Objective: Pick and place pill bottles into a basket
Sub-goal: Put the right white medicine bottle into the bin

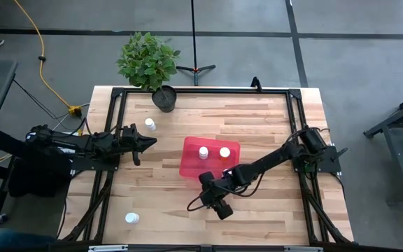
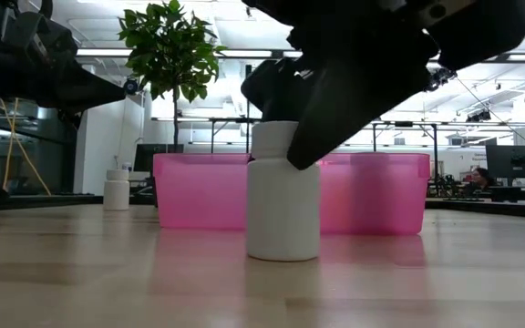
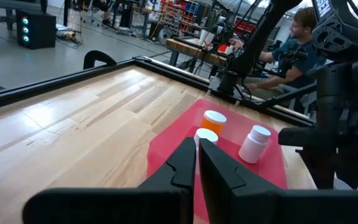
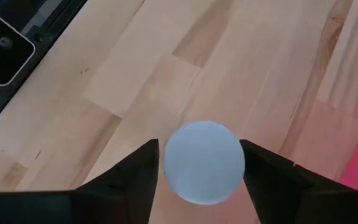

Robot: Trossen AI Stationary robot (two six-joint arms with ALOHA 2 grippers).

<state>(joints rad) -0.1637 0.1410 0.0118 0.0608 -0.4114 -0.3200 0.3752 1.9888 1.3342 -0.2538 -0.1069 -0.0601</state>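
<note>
A white pill bottle (image 2: 283, 205) stands upright on the wooden table, just in front of the pink basket (image 2: 199, 191). My right gripper (image 4: 199, 168) slants down over it, open, with one finger on each side of the round white cap (image 4: 204, 160). In the high view this gripper (image 1: 210, 184) covers the bottle. Three more bottles (image 1: 203, 151) (image 1: 224, 152) are in the basket (image 1: 191, 166). My left gripper (image 1: 149, 142) waits shut and level at the table's left, holding nothing. My right gripper comes at the bottle's cap from above, slanting down, its fingers astride the cap. One finger (image 4: 260, 180) looks to be against the cap's side. A thin strip of table shows between the other finger (image 4: 143, 177) and the cap. The bottle stands upright on its base.
Loose white bottles stand at the far left (image 1: 150, 124) and the near left (image 1: 131, 218). A potted plant (image 1: 164, 98) stands at the far edge. A black frame (image 1: 201, 89) runs around the table. A person sits beyond the table in the left wrist view (image 3: 297, 37).
</note>
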